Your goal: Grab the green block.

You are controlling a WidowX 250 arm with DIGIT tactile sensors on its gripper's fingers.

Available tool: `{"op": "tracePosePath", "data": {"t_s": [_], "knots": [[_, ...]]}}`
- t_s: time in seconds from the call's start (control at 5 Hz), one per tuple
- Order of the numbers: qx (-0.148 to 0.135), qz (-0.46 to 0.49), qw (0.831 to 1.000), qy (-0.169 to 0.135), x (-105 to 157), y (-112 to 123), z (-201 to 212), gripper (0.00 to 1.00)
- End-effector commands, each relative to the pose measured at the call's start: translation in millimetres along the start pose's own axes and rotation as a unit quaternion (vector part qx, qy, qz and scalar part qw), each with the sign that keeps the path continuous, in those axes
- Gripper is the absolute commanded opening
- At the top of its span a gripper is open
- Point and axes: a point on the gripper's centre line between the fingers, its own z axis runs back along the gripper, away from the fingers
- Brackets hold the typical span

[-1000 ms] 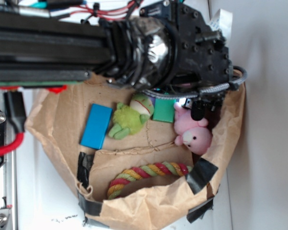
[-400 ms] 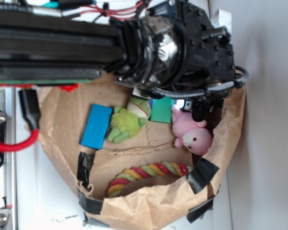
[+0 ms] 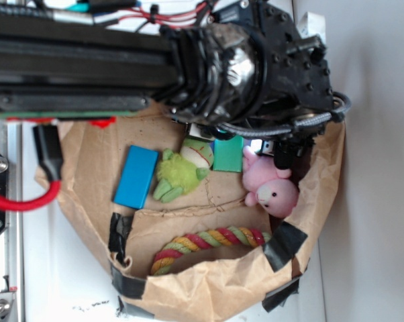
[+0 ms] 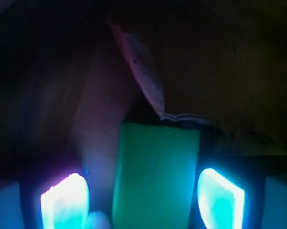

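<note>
The robot's black arm (image 3: 155, 60) fills the top of the exterior view, over a crumpled brown paper bag (image 3: 209, 288) patched with black tape. Inside lie a braided rope toy (image 3: 209, 243), a pink plush (image 3: 272, 188), a lime plush frog (image 3: 178, 171) and a blue block (image 3: 135, 176). The green block (image 4: 155, 174) (flat, between frog and pink plush) sits between the spread fingers (image 4: 220, 198) of the claw (image 4: 143, 200), which is open and not touching it.
</note>
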Motion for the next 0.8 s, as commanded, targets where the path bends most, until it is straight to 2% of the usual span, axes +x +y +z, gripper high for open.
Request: {"op": "tracePosePath", "data": {"t_s": [0.0,0.6], "knots": [[-0.011,0.051,0.998,-0.018,13.4,6.3,2.1,0.00],[-0.013,0.086,0.993,-0.085,11.2,10.2,4.5,0.00]]}}
